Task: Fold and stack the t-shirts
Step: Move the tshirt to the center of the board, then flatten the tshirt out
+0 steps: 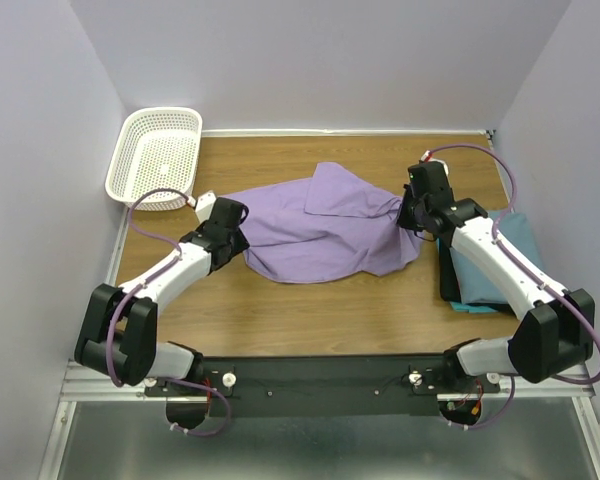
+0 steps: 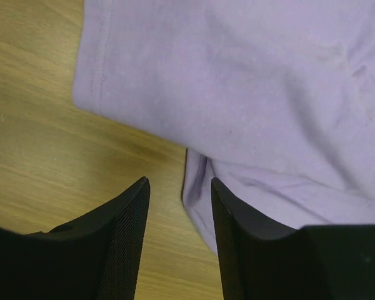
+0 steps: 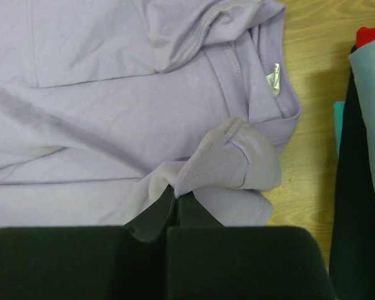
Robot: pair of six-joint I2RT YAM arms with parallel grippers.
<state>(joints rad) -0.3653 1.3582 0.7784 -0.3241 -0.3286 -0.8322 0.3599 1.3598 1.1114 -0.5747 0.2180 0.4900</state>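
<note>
Hiding under your right arm (image 1: 500,262), the teal t-shirt (image 1: 525,238) shows only partly. Your right gripper (image 3: 175,200) pinches the rumpled lavender t-shirt (image 1: 320,235); your left gripper (image 2: 178,187) gapes empty.

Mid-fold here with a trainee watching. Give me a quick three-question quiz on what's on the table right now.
1. Which jaws are shut on the lavender t-shirt?
2. True or false: the left jaws are open at that shirt's edge.
3. The folded teal t-shirt lies: A) in the far left corner, B) on the right side, under the right arm, C) atop the lavender shirt.
Key: 1 the right jaws; 2 true; 3 B.
</note>
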